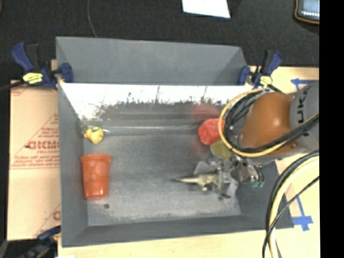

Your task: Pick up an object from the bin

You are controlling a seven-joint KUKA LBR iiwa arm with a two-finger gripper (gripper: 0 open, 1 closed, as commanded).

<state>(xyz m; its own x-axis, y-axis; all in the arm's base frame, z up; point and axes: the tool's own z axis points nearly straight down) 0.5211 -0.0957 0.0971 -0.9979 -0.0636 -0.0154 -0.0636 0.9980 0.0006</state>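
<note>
Although the gripper (230,179) is seen low over the floor at the right of the bin (161,219), how its jaws stand cannot be told, since its dark metal parts are mingled there with what lies beneath them, and whether anything is gripped cannot be told either. A pale grey-beige toy (198,180), long and pointed, is laid flat on the floor at the gripper's left in the view, its thin end turned leftward and its thicker end lost among the gripper's parts; whether the two are touching cannot be judged. Just beyond the gripper a yellow-green lump (219,149) is partly hidden by the arm, and beside it, nearer the back wall, a red rounded thing (208,131) is seen. The wrist is capped by an orange cover (266,123), round which black cables (228,123) are looped. Well apart, at the left of the floor, an orange cup (95,174) is placed with its wider rim toward the back wall, and a small yellow toy (94,135) is set near it, close to that wall
</note>
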